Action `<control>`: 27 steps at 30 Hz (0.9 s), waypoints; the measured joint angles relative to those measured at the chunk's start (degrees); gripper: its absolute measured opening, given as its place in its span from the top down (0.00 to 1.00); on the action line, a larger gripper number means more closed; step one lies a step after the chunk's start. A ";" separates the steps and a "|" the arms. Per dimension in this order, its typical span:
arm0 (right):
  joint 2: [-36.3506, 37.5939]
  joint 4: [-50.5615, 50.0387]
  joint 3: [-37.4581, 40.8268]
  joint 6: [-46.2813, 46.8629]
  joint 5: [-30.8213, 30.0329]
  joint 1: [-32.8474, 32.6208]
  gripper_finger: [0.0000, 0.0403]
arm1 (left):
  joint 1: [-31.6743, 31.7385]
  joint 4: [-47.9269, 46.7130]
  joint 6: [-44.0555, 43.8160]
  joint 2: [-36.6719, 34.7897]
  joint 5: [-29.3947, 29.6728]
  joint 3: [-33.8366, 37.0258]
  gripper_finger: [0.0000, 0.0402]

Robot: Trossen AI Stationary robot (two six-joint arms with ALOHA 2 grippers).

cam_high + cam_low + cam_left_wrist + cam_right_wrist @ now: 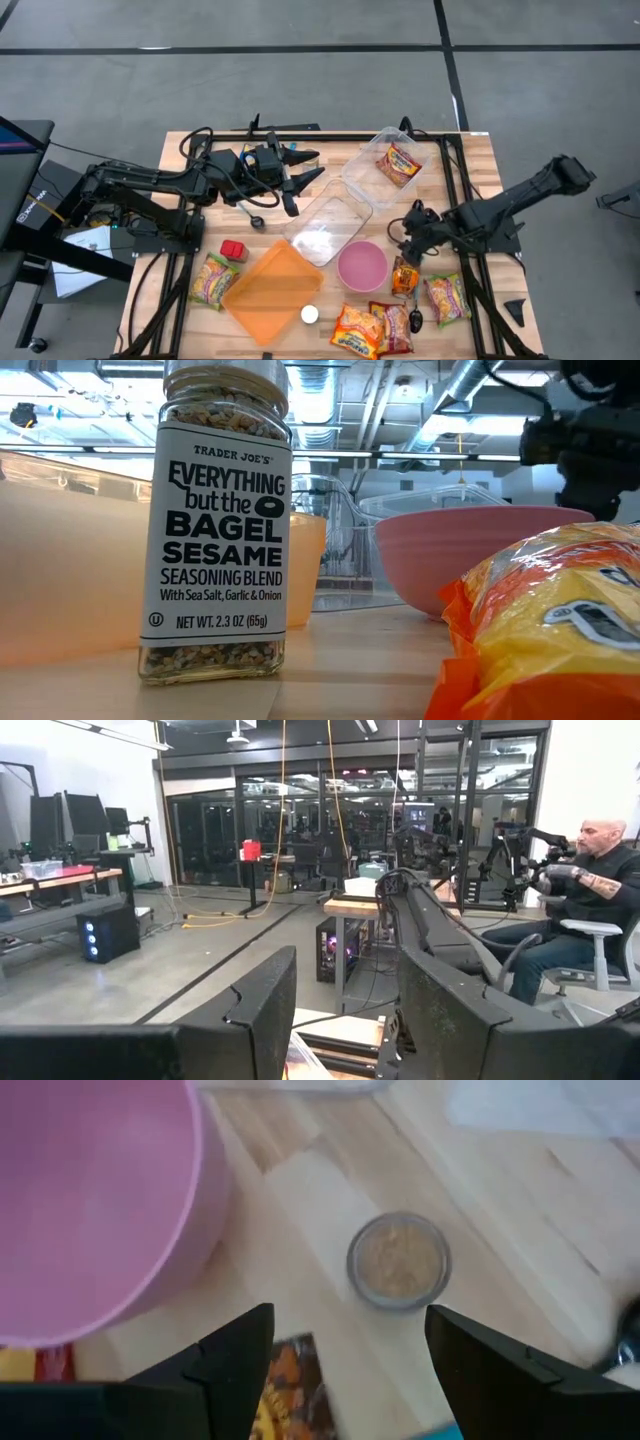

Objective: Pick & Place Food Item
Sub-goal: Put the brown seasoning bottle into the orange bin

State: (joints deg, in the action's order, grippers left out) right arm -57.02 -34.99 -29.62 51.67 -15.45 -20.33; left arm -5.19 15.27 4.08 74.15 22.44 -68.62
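Observation:
Several yellow-orange noodle packets lie flat on the table's near part: one (446,298) at the near right, two (372,328) at the near edge, one (212,280) at the near left. Another packet (398,163) lies in a clear tub (372,170) at the far side. My right gripper (408,245) hangs open over the table between the pink bowl (362,265) and the right packets. In its wrist view, an orange packet's corner (288,1380) shows between its fingers (350,1320), near a small round jar (398,1261). My left gripper (312,167) is open and empty at the far centre.
A second clear tub (325,228) and an orange tub (268,288) lie mid-table. A seasoning jar (215,520) stands by the near edge, white cap up (310,314). A red item (233,250) lies left. A seated person (585,910) is beyond the table.

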 joint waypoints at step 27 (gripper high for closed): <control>-8.23 8.67 2.97 -14.83 6.28 12.26 0.37 | 0.00 0.13 -0.07 0.00 -0.46 0.00 0.58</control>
State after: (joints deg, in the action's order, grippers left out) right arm -65.25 -26.32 -26.65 36.84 -9.17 -8.08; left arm -5.19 15.40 4.01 74.15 21.98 -68.62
